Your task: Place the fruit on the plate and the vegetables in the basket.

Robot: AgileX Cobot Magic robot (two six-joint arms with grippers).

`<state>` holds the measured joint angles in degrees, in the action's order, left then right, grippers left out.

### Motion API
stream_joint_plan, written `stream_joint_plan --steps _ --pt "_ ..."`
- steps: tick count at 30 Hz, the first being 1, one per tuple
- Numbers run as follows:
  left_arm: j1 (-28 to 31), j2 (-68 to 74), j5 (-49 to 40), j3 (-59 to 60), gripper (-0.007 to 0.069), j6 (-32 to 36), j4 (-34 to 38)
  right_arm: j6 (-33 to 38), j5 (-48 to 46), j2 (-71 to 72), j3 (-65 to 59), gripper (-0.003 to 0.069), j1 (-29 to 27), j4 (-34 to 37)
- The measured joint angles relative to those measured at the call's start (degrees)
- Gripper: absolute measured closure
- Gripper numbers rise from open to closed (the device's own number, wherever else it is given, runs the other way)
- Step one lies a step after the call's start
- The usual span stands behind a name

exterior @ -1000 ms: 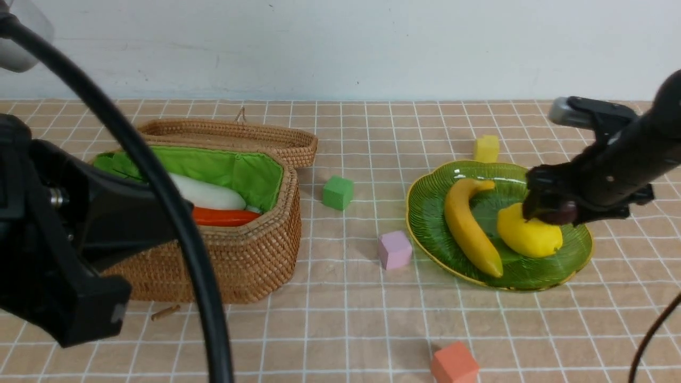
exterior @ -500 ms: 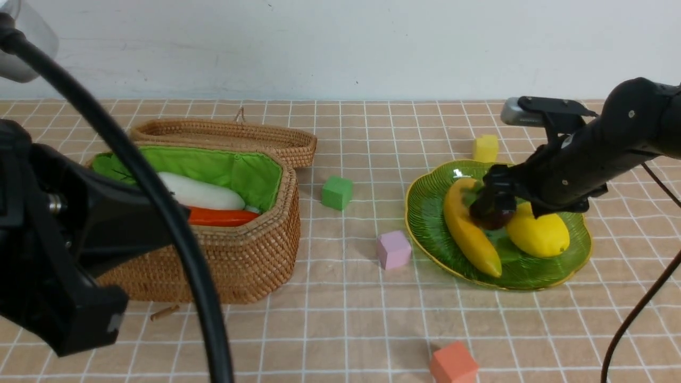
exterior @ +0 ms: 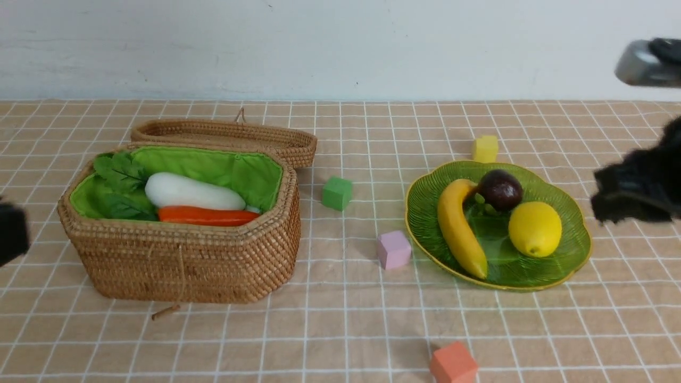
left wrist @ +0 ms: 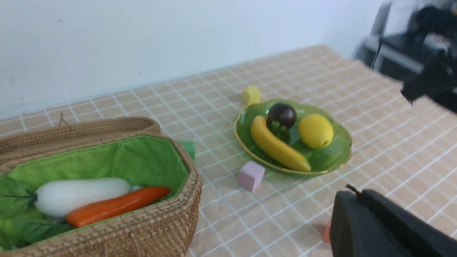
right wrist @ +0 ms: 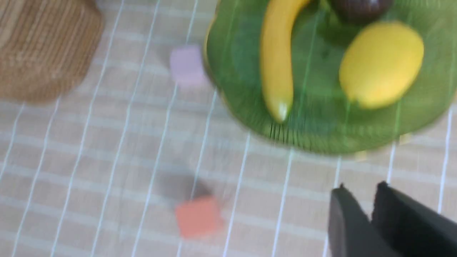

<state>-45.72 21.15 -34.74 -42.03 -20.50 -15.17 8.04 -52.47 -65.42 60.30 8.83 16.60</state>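
Observation:
The green plate [exterior: 425,213] holds the banana [exterior: 458,229], the dark mangosteen [exterior: 500,189] and the lemon [exterior: 534,229]. Inside the green-lined wicker basket [exterior: 186,260] lie the white radish [exterior: 194,192] with its leaves and the orange carrot [exterior: 207,216]. My right gripper [right wrist: 361,187] hangs above the cloth just off the plate's rim, fingers nearly together with nothing between them; in the front view it is a black blur at the right edge. My left gripper [left wrist: 348,191] is shut and empty, well back from the basket.
The flat wicker lid [exterior: 229,135] lies behind the basket. Foam cubes are scattered about: green [exterior: 337,192], pink [exterior: 394,249], yellow [exterior: 486,148] behind the plate, orange [exterior: 453,364] near the front edge. A small wooden toggle [exterior: 165,312] lies before the basket.
The right gripper let the mangosteen go onto the plate between banana and lemon, closed, and pulled away to the right. The left arm drew back out of the front view's left side.

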Motion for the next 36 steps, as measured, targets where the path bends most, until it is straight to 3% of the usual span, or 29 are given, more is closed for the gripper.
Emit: stream_joint_plan --steps 4,15,20,32,36 --pt "0.0 -12.5 6.7 12.7 0.0637 -1.9 -1.2 -3.0 -2.9 15.4 -11.5 0.0662 0.0 0.8" --pt "0.0 -21.8 12.6 31.9 0.0637 -2.1 -1.5 -17.7 -7.8 50.3 -29.5 0.0654 0.0 -2.8" --pt "0.0 -21.8 12.3 38.2 0.0637 -2.2 -1.5 -21.1 -3.1 54.4 -33.2 0.0643 0.0 -2.9" --pt "0.0 -21.8 8.5 43.4 0.0637 -2.2 -1.6 -23.6 -5.6 54.9 -34.9 0.0635 0.0 -3.5" --pt "0.0 -21.8 8.5 43.4 0.0637 -2.2 -1.6 -24.4 8.6 57.4 -38.7 0.0664 -1.0 -6.3"
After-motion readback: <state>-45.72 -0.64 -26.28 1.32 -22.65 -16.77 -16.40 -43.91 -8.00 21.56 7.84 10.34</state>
